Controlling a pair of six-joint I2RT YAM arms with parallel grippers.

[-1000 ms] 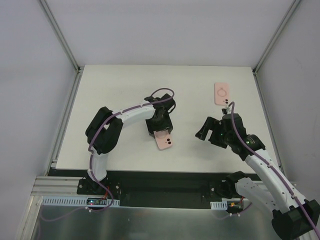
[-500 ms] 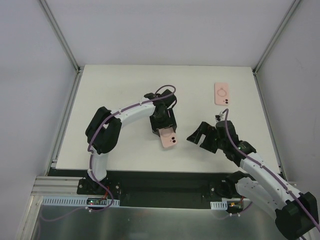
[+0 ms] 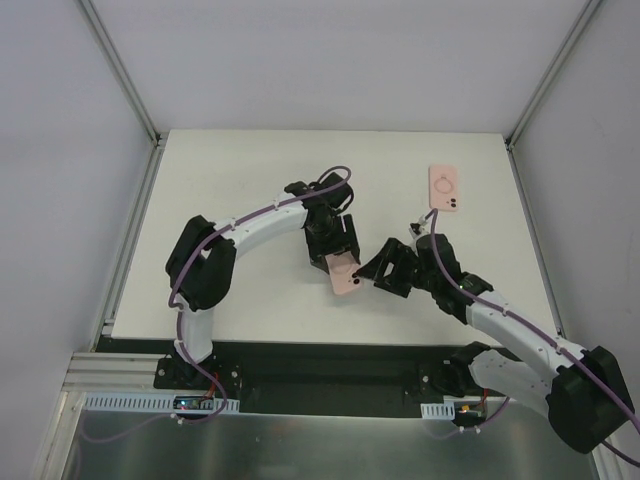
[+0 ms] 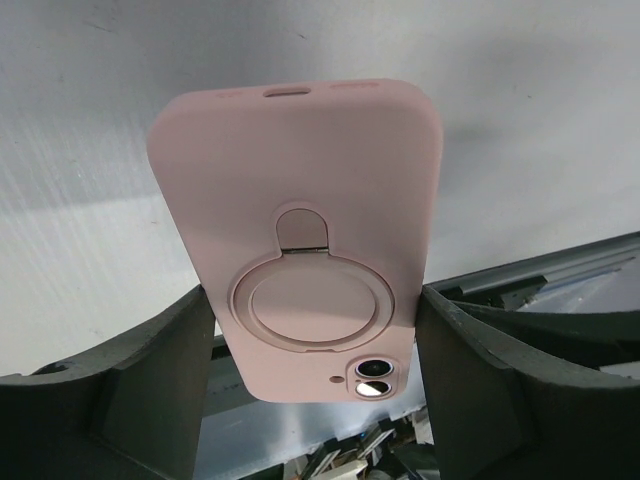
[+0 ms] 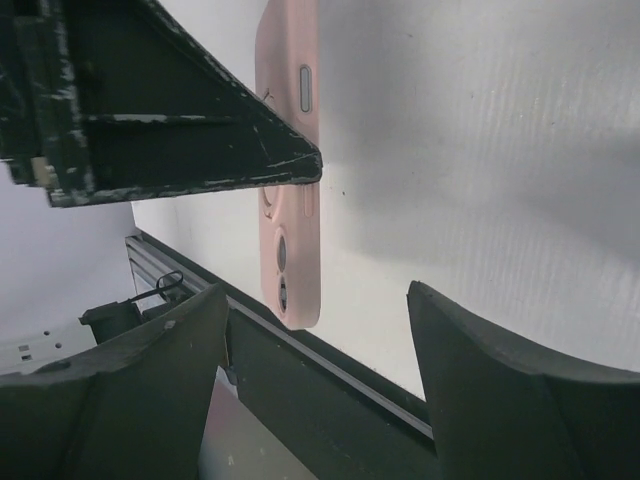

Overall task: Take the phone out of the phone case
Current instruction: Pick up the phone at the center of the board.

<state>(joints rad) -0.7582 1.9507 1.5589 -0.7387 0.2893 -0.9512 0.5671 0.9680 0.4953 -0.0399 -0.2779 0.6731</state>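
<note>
My left gripper [image 3: 336, 262] is shut on a pink phone case [image 3: 347, 284] and holds it above the table by its long edges. The left wrist view shows the case's [image 4: 300, 230] back with a round ring stand and two camera lenses of the phone [image 4: 374, 378] low on the right, between the left gripper's [image 4: 312, 305] fingers. My right gripper [image 3: 371, 271] is open just right of the case. In the right wrist view the case [image 5: 292, 200] appears edge-on, its lower end ahead of the right gripper [image 5: 315, 295], with nothing between the fingers.
A second pink case-like item [image 3: 443, 188] with a ring lies flat at the table's back right. The white table [image 3: 240, 190] has walls on three sides. Its front edge and a metal rail [image 3: 330, 347] run just below the two grippers.
The left gripper has carried the pink case to the right and up. The right arm has swung left toward it, and its fingers have narrowed a little.
</note>
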